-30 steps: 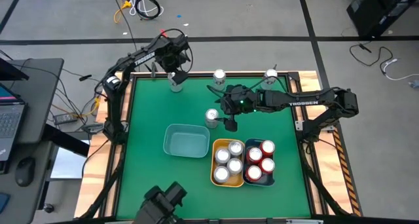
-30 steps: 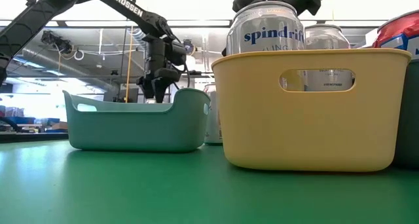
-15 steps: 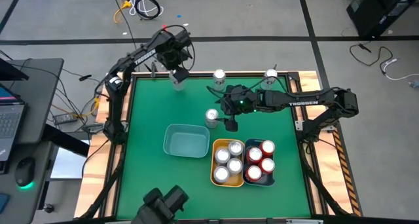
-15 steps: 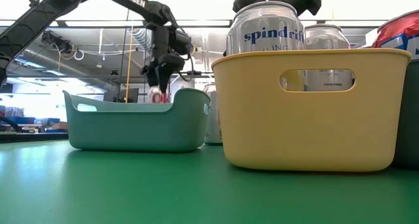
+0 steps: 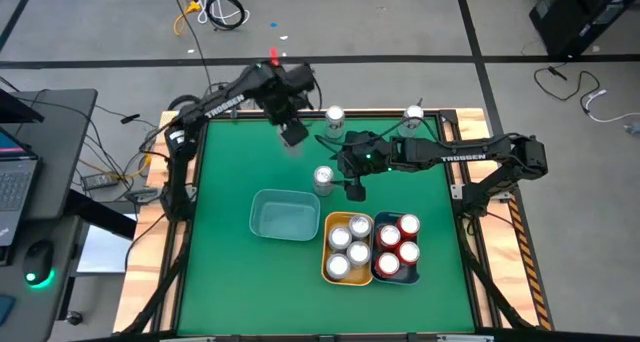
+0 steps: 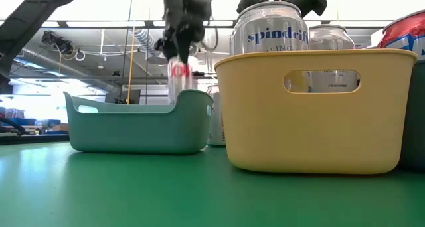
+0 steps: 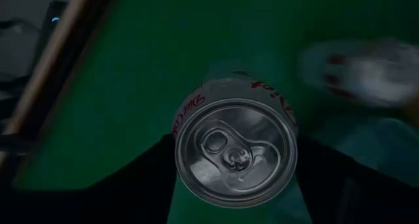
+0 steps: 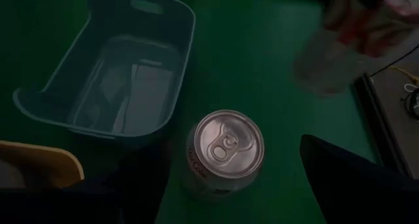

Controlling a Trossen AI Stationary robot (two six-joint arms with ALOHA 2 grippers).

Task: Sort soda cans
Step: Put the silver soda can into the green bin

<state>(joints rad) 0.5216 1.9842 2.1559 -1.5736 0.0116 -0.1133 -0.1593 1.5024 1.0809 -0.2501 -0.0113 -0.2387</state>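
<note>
The room is a grey concrete floor (image 5: 420, 27) with taped lines, cables (image 5: 215, 7) lying on it beyond the far end of the bench, and a side desk (image 5: 40, 152) with a laptop to the left. The bench (image 5: 230, 282) is a green mat framed by wooden edging; its near left part and the strip along the left edge are bare, as is the stretch of mat between the bins and the far edge on the right.

The teal bin (image 5: 285, 214) sits near the middle, with no cans in it. Just right of it the yellow bin (image 5: 348, 247) holds silver cans (image 5: 349, 244), and touching that a dark bin (image 5: 397, 249) holds the red cans (image 5: 398, 246).

The left arm reaches over the far left part of the bench; its left claw (image 5: 293, 132) is clenched on a silver can with red lettering (image 7: 236, 149), carried clear of the mat, above and beyond the teal bin in the low view. The right arm stretches in from the right; the right claw (image 5: 352, 187) hangs with its fingers spread above and just to the right of a lone silver can (image 8: 224, 152) standing on the mat just beside the teal bin's far right corner, not gripping it. Two more cans, one (image 5: 335, 115) and another (image 5: 414, 114), stand at the far edge.
</note>
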